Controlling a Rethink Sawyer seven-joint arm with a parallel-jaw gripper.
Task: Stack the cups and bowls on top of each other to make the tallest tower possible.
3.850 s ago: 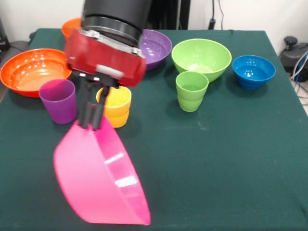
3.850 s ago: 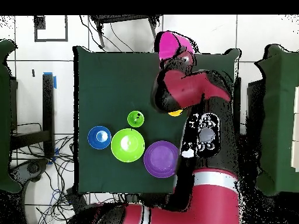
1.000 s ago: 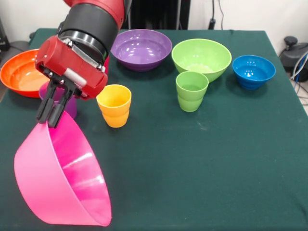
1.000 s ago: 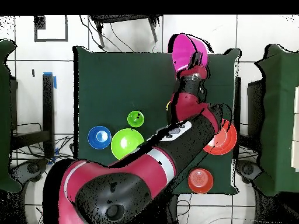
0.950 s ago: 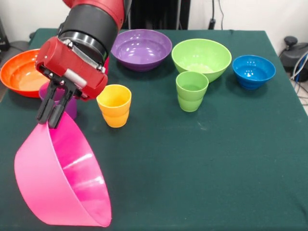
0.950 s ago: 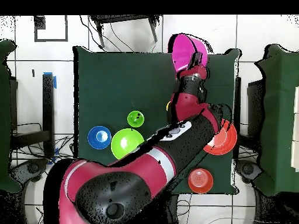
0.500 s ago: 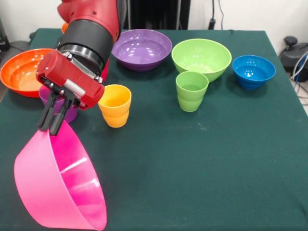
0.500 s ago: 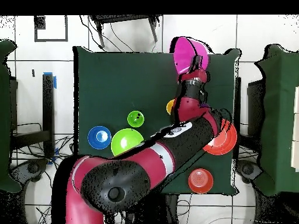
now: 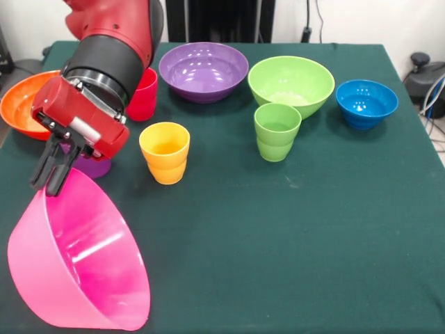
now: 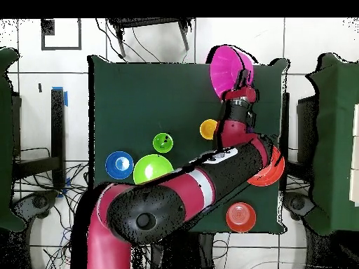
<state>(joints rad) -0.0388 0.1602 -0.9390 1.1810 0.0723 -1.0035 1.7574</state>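
My gripper is shut on the far rim of the large pink bowl, which hangs tilted with its opening facing right, at the table's near left. Overhead, the pink bowl sits by the gripper. The purple cup is mostly hidden behind the gripper. The red cup, yellow cup and green cup stand upright. Behind them are the purple bowl, green bowl, blue bowl and large orange bowl. No tower stands.
Overhead, a small orange bowl lies near the table corner by the robot's base, and the arm covers the purple bowl. Dark green cloth covers the table. Cables and a dark object lie off the right edge.
The gripper has carried the pink bowl left and slightly lower in the front view, toward the table's left edge. The red cup now shows behind the arm.
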